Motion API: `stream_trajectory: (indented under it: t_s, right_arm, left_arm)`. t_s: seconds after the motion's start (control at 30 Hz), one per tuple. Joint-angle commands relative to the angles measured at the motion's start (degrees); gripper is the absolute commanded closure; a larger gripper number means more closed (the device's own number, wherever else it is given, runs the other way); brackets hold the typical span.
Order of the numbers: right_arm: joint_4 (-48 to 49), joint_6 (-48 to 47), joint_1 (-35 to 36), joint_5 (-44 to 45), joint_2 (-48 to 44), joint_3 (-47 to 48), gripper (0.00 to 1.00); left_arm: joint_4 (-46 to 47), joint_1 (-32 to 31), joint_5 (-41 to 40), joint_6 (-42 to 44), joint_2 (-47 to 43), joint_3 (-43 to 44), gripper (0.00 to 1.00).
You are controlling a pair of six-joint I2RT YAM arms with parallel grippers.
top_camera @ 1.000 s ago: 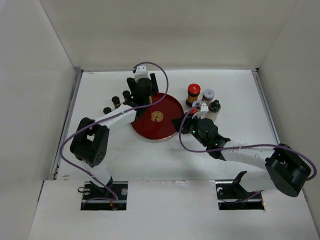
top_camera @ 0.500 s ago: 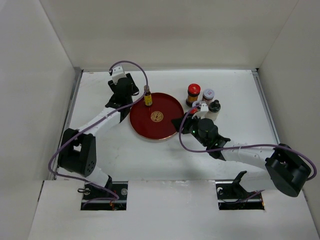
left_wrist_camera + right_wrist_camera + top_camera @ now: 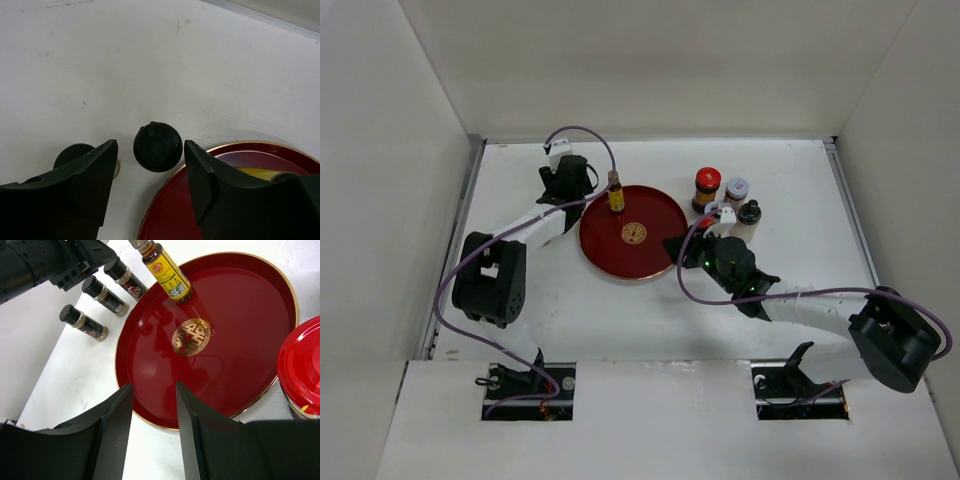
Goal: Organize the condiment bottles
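1. One yellow-labelled bottle stands upright on the far-left part of the round red tray, just inside the rim.
2. Three slim dark-capped bottles stand in a row on the table, just beside the tray's left edge.
3. The left gripper hangs over this row, jaws apart. One black cap sits between the fingers with a thin gap on each side, and a second cap sits just outside one finger.
4. One red-lidded jar, one white-lidded jar and one black-capped pale bottle stand grouped right of the tray. Items under the right arm cannot be counted.
5. The right gripper hovers at the tray's near-right rim, jaws apart and empty, well apart from the yellow-labelled bottle
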Motion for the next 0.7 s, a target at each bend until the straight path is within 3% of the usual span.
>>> stream_trajectory:
  t_s: [0.0, 0.27, 0.47, 0.53, 0.67]
  right_arm:
    - [2.3, -0.3, 0.1, -1.0, 0.7, 1.2, 0.54]
    - [2.7, -0.4, 0.2, -1.1, 0.5, 1.1, 0.54]
    - [2.6, -0.4, 0.2, -1.2, 0.7, 1.2, 0.53]
    - [2.9, -0.2, 0.2, -1.1, 0.4, 0.9, 0.53]
    - [2.7, -0.4, 0.2, -1.1, 0.5, 1.0, 0.53]
  left_arm:
    - [1.5, 0.3, -1.0, 0.8, 0.2, 2.7, 0.47]
    - [2.1, 0.9, 1.0, 0.8, 3.3, 4.3, 0.49]
    - [2.3, 1.0, 1.0, 0.8, 3.0, 4.0, 0.63]
    - [2.1, 1.0, 0.6, 0.5, 1.5, 3.5, 0.69]
    - [4.3, 0.1, -0.9, 0.6, -5.6, -0.4, 0.7]
